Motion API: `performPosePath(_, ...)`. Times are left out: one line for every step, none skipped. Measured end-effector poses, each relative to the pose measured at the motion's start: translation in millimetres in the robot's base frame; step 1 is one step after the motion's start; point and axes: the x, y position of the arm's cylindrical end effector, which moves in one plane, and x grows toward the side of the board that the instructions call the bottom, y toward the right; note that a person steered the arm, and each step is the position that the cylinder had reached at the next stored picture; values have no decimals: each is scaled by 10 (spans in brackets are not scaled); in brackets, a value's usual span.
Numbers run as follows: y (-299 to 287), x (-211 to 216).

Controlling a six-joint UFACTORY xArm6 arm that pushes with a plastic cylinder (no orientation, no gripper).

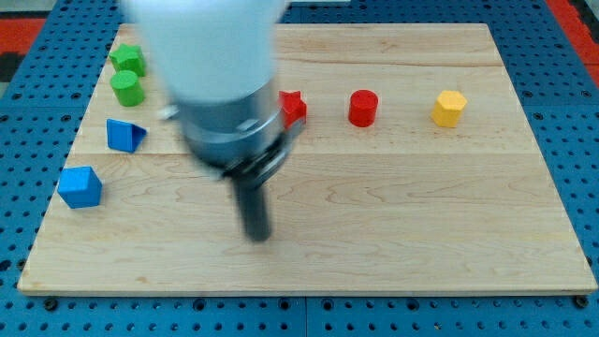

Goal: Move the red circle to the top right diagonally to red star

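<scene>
— Where do we stand with my tip [256,234]?
— We have no jaws, only a blurred dark rod; it holds nothing and touches no block, near us on bare pale wood.
— And the red circle [362,108]?
— A smooth cylinder, far, just right of the red star [293,107], level with it; we judge it must go farther away.
</scene>
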Motion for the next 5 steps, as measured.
performPosePath(863,-610)
performPosePath(1525,-905)
performPosePath(1537,-1282)
performPosePath(925,-1425)
performPosePath(154,-1426)
